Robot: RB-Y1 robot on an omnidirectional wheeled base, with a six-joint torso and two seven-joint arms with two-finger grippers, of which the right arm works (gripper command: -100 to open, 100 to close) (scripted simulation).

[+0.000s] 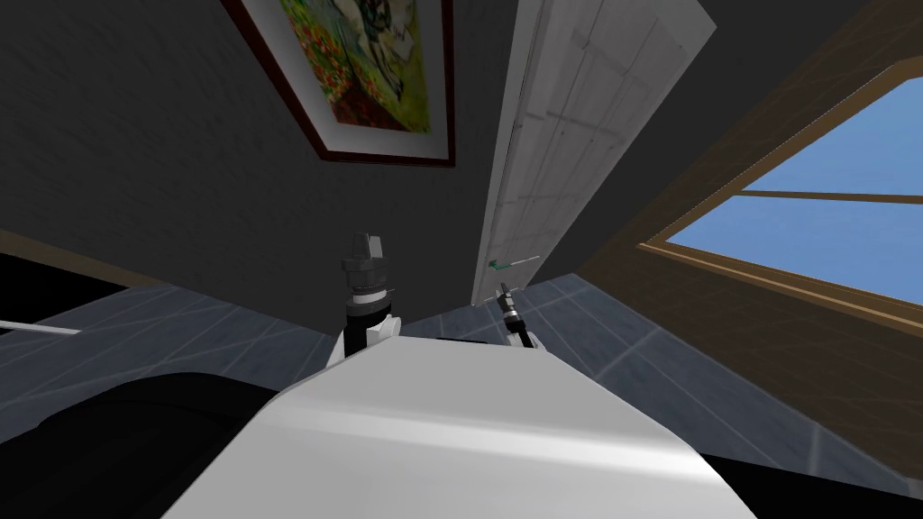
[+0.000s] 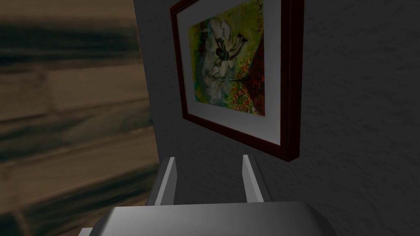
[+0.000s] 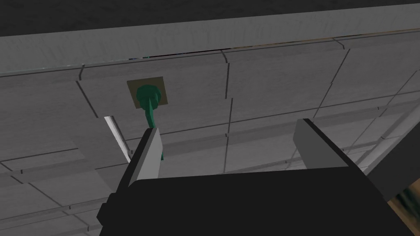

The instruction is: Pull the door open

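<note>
Framed painting point(image 1: 365, 63) hangs on a dark wall point(image 1: 135, 135).

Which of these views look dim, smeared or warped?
Head view: the wide lens slants the white door; the window is the brightest patch. Left wrist view: dim, with the brown wall beside the framed picture smeared. Right wrist view: dim and grey, the green handle plain.

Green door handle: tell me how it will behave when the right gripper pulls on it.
The green lever handle looks thin and rigid, so it probably won't flex, though it may pivot on its square plate. Its smooth, narrow stem could slip from the open right gripper unless it closes squarely. The panelled door looks broad, so likely heavy to swing.
</note>
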